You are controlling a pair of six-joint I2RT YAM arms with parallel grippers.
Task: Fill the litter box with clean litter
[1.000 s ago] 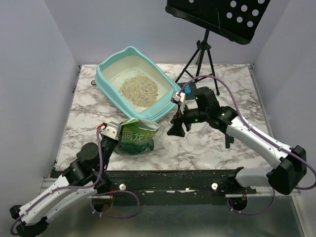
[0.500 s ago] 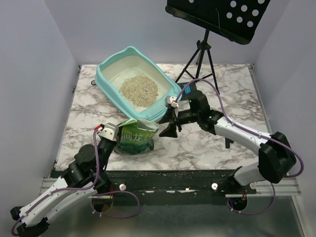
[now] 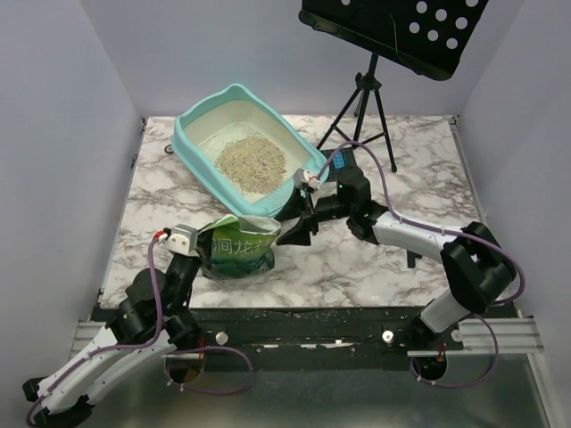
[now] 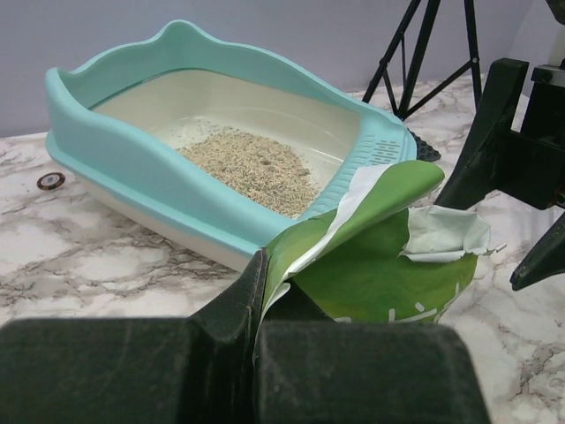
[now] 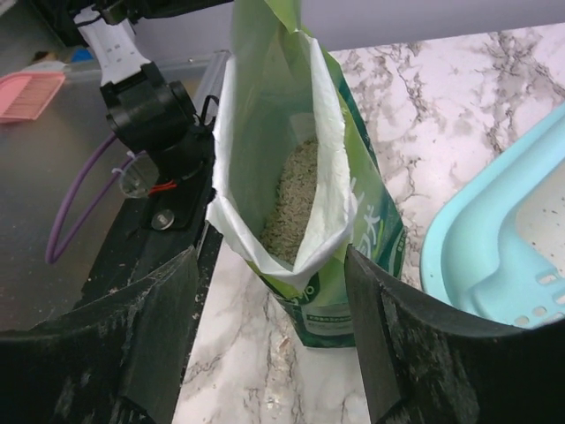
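- When viewed from above, the large light-teal plastic litter box with a cream inside (image 3: 194, 165) is seen set askew toward the far left corner of the grey-veined white marble tabletop (image 3: 419, 152).
- A loose pile of beige-grey clean litter (image 3: 252, 163) is spread over the middle of the box's floor.
- A crinkly green foil bag with white lettering (image 3: 236, 250) is stood upright near the tabletop's near edge, just beside the box's slotted corner.
- The bag's left top edge is pinched by the left gripper (image 4: 258, 265). This clamp is made plainest in the left wrist view, where foil is caught between the closed black fingers (image 4: 221, 309).
- The right gripper (image 3: 293, 234) is held at the bag's right side, its jaws spread apart, with nothing gripped.
- Only in the right wrist view is the bag's open mouth looked into. White lining and more pellets are shown inside.
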